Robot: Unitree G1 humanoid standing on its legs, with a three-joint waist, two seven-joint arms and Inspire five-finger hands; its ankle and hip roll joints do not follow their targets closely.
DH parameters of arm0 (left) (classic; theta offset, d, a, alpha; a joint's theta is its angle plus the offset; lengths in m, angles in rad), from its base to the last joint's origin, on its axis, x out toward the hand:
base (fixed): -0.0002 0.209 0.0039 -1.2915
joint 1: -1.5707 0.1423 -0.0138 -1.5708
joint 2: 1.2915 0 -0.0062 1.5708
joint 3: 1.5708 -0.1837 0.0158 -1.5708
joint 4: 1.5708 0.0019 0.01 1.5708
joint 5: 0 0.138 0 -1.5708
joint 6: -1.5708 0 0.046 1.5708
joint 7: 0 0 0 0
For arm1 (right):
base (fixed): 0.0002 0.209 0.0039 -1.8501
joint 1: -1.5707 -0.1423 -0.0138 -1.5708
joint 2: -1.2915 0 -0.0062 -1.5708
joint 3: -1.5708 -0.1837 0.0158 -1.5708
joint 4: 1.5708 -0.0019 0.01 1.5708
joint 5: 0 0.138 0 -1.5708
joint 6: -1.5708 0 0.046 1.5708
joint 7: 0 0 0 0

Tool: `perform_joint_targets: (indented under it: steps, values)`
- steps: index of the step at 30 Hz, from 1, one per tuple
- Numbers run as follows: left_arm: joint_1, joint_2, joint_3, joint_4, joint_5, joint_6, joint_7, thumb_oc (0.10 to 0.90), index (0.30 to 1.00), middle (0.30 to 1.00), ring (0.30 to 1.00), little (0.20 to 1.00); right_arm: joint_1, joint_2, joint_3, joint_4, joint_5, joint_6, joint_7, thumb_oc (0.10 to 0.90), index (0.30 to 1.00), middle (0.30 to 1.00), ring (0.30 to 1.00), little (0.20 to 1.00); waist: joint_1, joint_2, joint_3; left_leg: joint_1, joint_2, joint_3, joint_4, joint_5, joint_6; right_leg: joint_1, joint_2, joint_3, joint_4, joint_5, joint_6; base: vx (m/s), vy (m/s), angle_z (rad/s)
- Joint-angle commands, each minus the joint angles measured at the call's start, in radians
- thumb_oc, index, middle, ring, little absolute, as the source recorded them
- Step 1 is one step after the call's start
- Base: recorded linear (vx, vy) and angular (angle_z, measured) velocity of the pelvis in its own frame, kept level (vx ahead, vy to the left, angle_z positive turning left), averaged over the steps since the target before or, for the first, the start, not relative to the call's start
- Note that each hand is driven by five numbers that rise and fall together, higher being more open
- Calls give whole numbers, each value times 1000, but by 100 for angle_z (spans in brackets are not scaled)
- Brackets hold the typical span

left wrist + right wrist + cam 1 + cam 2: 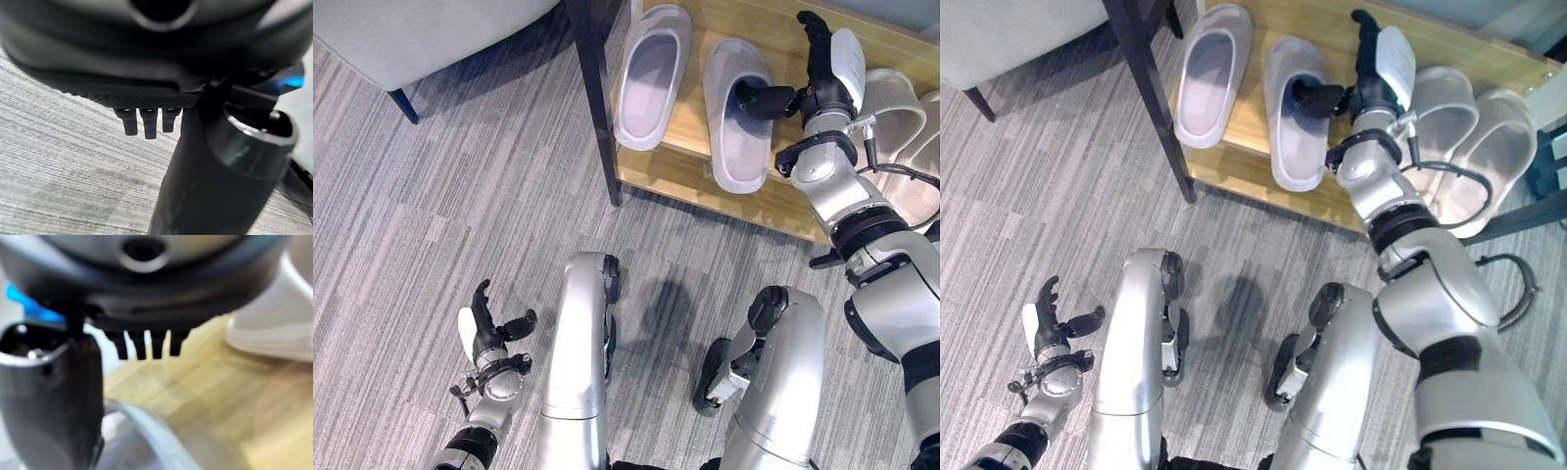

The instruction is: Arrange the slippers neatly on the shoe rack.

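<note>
Left eye view: our right hand [818,73] reaches over the shoe rack [680,166], fingers relaxed, thumb inside a slipper [736,113]; left hand [489,333] hangs released

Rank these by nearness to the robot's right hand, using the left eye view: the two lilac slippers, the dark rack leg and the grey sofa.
From the right hand:
1. Right lilac slipper, under its thumb.
2. Left lilac slipper, beside it on the wooden shelf.
3. Dark rack leg, at the shelf's left edge.
4. Grey sofa, far upper left.
</note>
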Motion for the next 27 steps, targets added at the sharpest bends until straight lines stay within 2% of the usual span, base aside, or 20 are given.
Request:
perform_joint_targets:
  steps: [1, 7, 11, 18, 27]
  values:
    - [2, 29, -11, -44, 8, -38, 19, 800, 900, 900, 900, 900, -208, -96, 50, -75, -75, -28, -30, 800, 900, 900, 900, 900, 47, -1, -37, 30, -29, -71, 40, -71, -1, -12, 2, 45, -13, 64, -107, 0, 0, 0]
    - [16, 32, -5, -48, 13, -37, -3, 800, 900, 900, 900, 900, -235, -155, 97, -144, -132, -11, 26, 800, 900, 900, 900, 900, 42, -7, -37, 30, -29, -73, 42, -69, -4, -12, 3, 48, -12, 66, -104, 0, 0, 0]
    - [21, 23, 4, -40, 4, -34, -21, 800, 900, 900, 900, 900, -223, -190, 88, -188, -134, -19, 39, 800, 900, 900, 900, 900, 38, -11, -37, 30, -30, -76, 40, -66, -5, -12, 4, 51, -12, 68, -102, 0, 0, 0]
    - [28, 17, 9, -55, 30, -30, -29, 800, 900, 900, 900, 900, -110, -253, -22, -390, -143, -41, 18, 800, 900, 900, 900, 900, 29, -14, -37, 30, -34, -72, 39, -64, -3, -12, 7, 50, -12, 67, -102, 0, 0, 0]
    - [37, 16, 18, -76, 48, -22, -58, 800, 900, 900, 900, 900, 17, -310, -117, -529, -165, -47, 57, 800, 900, 900, 900, 900, 22, -19, -37, 30, -38, -68, 36, -60, -3, -12, 8, 45, -12, 66, -103, 0, -4, 0]
